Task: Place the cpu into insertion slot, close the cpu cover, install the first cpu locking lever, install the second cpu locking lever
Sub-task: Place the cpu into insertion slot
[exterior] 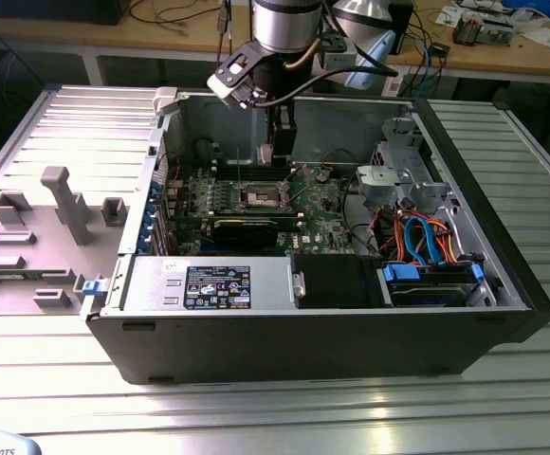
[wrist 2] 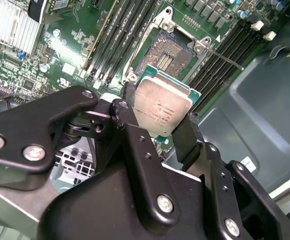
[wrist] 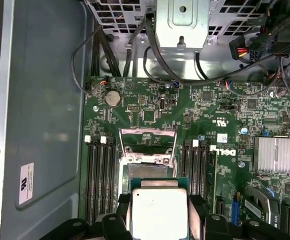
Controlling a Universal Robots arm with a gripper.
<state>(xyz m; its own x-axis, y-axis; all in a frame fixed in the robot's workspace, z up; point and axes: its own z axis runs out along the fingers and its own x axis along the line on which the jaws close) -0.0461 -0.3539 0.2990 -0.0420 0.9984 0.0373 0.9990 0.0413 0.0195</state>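
The cpu (wrist 2: pixel 162 107) is not in its place yet: it hangs in the air inside the computer case (exterior: pixel 303 332), pinched by the gripper (wrist 2: pixel 160 114), w/ its pale metal top turned toward the arm's cameras. The two black fingers (wrist 2: pixel 185 137) press on two opposite edges of the chip and touch neither the top face nor the underside. I think this is on purpose, i.e. the contact side stays free and the chip can go down flat. Under it, clearly apart from it, lies the insertion slot (wrist 2: pixel 167 54), a dark square w/ a silver rim. In both wrist views the chip is over the slot's near edge, not centred over it. The slot is bare, nothing sits in it. In the first wrist view the cpu cover (wrist: pixel 147 131) seems to be swung up at the slot's far edge, so the way down is open; I judge this from its thin frame there, but the exact angle I cannot tell. A thin locking lever (wrist 2: pixel 224 57) sticks out from one corner of the slot's rim, prob. released; which of the two it is, I cannot say. Long black memory slots (wrist 2: pixel 120 35) run along both sides of the slot. In the exterior view the slot is approx. in the middle of the green motherboard (exterior: pixel 324 204), and the arm comes down close to the case's far wall. The case lies open on a ribbed metal table (exterior: pixel 503 408).
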